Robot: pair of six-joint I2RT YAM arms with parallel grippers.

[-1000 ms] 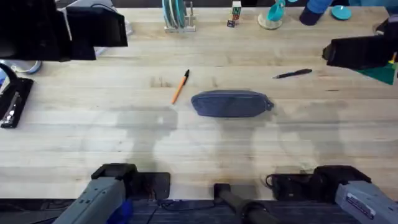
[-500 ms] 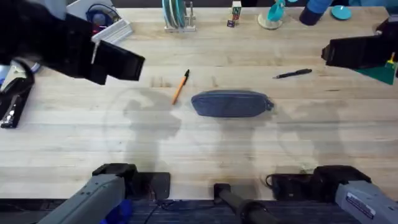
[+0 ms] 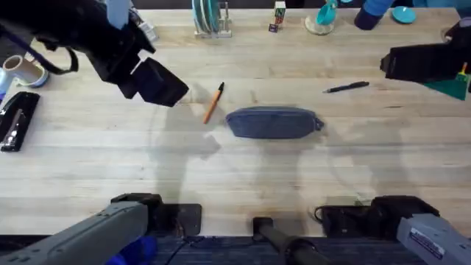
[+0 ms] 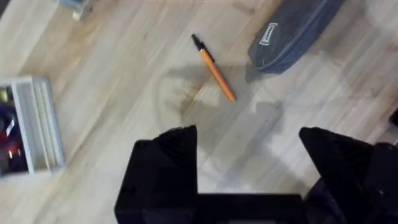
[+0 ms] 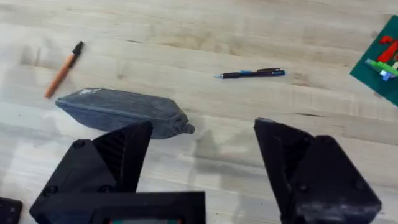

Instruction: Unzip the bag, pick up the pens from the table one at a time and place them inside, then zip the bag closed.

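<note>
Counter: large light maple wood-plank counter (image 3: 243, 169) with visible grain.
Bag: oblong grey-blue fabric pouch (image 3: 274, 122), zipped shut, lying flat near the counter's middle.
Left gripper: black left gripper (image 4: 249, 158) hovers over the counter towards its left edge, above bare wood near the orange pen, jaws spread wide, holding nothing.
Right gripper: black right gripper (image 5: 202, 152) raised near the right edge, jaws wide apart, empty.
Orange pen: slim orange pen with a black end (image 3: 213, 101), just beside the bag's left end, not touching.
Dark pen: slim dark pen with a clip (image 3: 346, 87), between the bag and the far right corner, well apart from the bag.
</note>
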